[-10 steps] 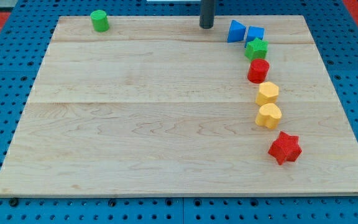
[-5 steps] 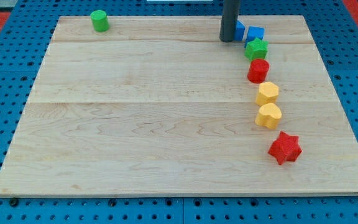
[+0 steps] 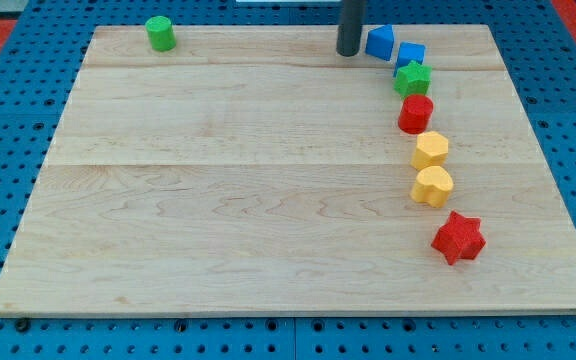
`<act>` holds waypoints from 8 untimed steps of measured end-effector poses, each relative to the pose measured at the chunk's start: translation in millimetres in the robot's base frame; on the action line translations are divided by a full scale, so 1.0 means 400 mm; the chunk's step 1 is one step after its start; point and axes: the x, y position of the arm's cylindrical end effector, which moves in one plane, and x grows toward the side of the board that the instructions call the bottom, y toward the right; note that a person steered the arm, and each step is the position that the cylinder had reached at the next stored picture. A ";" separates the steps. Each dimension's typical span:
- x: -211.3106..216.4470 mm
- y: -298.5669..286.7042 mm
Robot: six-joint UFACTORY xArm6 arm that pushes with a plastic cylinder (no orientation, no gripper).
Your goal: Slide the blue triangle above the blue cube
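The tip rests on the surface in the upper middle of the frame, just left of the blue triangle, with a thin gap showing between them. The arm carries no end effector that opens or closes, only the rod, so nothing is grasped; it can only push.

The triangle sits near the top edge of the surface, touching or nearly touching the blue cube, which lies just to its lower right. Below the cube a chain of blocks runs down the right side: a green star-like block, a red cylinder, two yellow blocks and a red star. A green cylinder stands alone at the upper left.

The triangle probably needs to go a little to the right and towards the top, so that it ends directly over the cube. To do this well, the tip should likely come in from the triangle's lower left and push up and right through its middle, slowly, since an off-centre push would spin the block. Pushing straight right risks driving it into the cube and shifting the cube into the green block.

The triangle appears to point towards the frame's top, with its long axis running roughly upward; finer orientation cannot be made out.
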 end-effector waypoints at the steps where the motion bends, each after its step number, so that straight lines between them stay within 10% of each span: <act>1: -0.053 0.023; 8: -0.016 0.171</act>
